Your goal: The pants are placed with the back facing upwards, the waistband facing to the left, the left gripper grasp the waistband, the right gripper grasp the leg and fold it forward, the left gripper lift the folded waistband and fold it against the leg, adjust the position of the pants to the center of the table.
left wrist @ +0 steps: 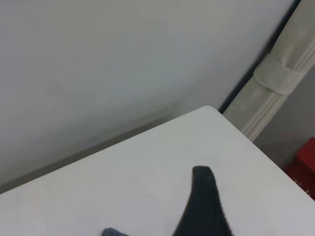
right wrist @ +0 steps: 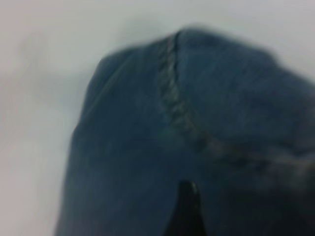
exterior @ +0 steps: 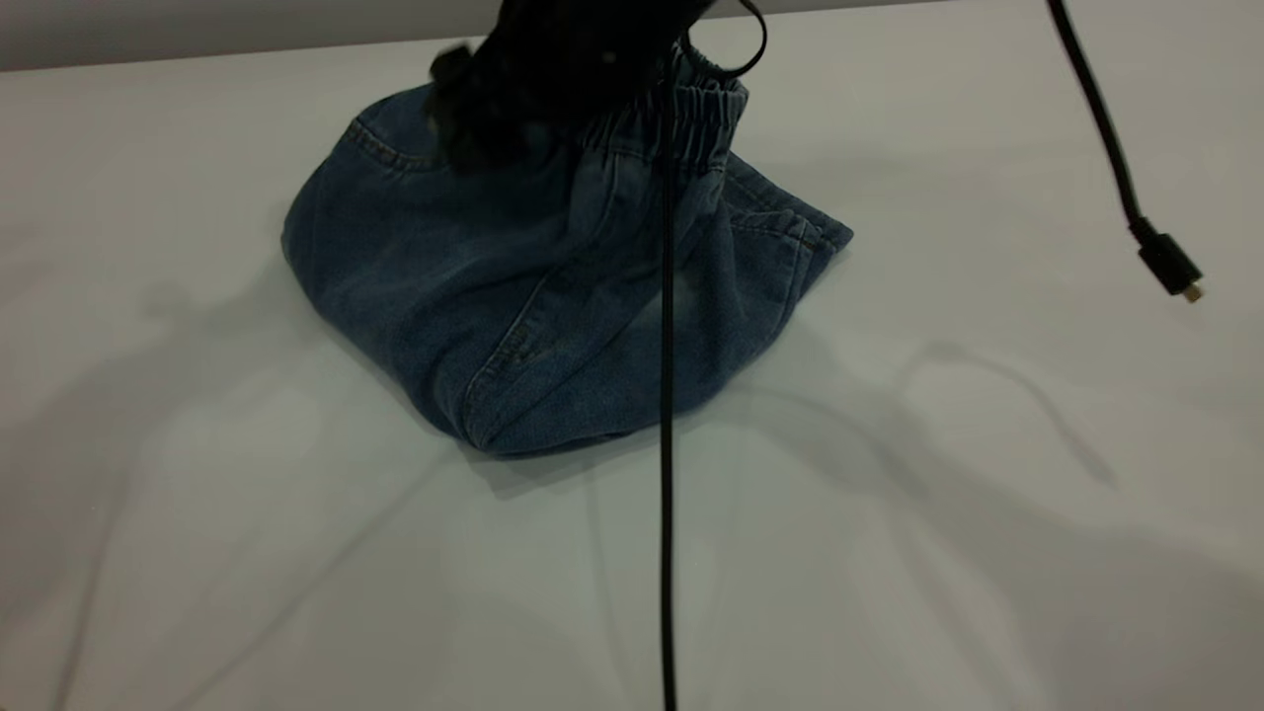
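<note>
The pants (exterior: 553, 296) are soft, limp denim: light enough for one claw to lift, but floppy, so they sag and bunch wherever they are unsupported, and the thicker seams and the gathered waistband (exterior: 691, 114) look like the firmest places to pinch. They lie as a rumpled, folded mound of faded blue on the far middle of the white table (exterior: 247, 553), with the ruched elastic raised at the back and a stitched seam running down the front. A dark gripper (exterior: 553, 89) sits on top near that band; whether it is pinching cloth cannot be told. The right wrist view shows the denim and seam close up, the left wrist view mostly pale wall with bare tabletop below.
</note>
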Tool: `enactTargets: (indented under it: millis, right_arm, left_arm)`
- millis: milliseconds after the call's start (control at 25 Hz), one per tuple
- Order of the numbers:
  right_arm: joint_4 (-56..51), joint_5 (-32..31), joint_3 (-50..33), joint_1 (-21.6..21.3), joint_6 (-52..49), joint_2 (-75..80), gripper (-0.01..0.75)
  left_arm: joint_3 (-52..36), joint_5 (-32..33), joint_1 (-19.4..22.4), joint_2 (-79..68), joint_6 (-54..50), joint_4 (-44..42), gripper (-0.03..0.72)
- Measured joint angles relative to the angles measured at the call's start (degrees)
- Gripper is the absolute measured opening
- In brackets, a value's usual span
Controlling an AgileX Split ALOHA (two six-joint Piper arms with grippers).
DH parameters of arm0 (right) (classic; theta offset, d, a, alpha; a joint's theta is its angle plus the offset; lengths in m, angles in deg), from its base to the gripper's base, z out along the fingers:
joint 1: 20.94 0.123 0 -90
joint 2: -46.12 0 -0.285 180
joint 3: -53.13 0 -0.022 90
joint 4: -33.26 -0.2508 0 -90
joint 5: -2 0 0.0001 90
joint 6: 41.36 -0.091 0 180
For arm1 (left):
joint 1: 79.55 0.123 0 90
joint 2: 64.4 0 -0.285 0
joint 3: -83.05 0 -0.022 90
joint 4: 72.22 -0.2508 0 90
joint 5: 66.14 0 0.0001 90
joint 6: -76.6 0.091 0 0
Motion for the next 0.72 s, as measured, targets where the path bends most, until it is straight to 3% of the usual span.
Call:
enactTargets:
  millis: [80,200,720]
  right_arm:
    - [3.45,-5.22,0.00,0.06,-3.06,0.58,0.526]
    - [8.25,-7.55,0.00,0.00,-8.39,2.33,0.526]
    - [30.74,-6.54,0.05,-0.23,-32.38,3.08,0.524]
  left_arm:
    - [0.00,0.20,0.00,0.00,-0.65,0.00,0.487]
    - [0.00,0.46,0.00,0.00,-0.85,0.05,0.487]
    - [0.00,1.51,0.00,0.00,-0.85,0.05,0.487]
